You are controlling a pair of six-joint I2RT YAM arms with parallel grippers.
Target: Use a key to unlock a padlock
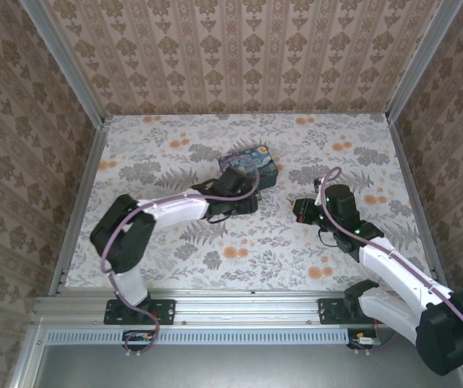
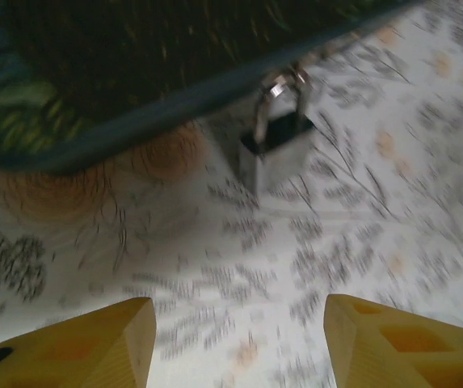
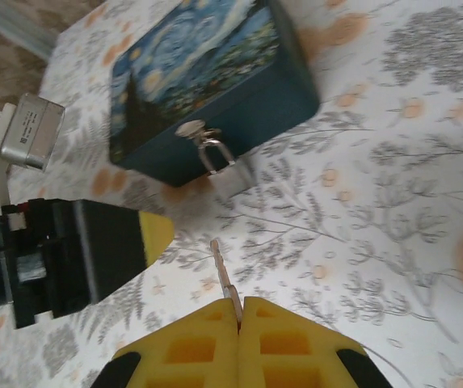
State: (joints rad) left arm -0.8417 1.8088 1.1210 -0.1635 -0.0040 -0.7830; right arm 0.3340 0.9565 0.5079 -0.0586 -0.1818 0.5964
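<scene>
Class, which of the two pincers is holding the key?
The right pincer, shut on the thin key; the left pincer stands open and empty, facing the padlock.

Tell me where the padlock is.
The padlock hangs from the latch of the blue box, upper centre in the left wrist view, ahead of the open left tool; in the right wrist view it lies beyond the key in the right tool.

The padlock (image 2: 278,152) is blurred; the blue box (image 2: 94,73) is cut off above.

Shiny silvery metal padlock (image 2: 278,149), glossy painted blue box (image 3: 207,81)
</scene>
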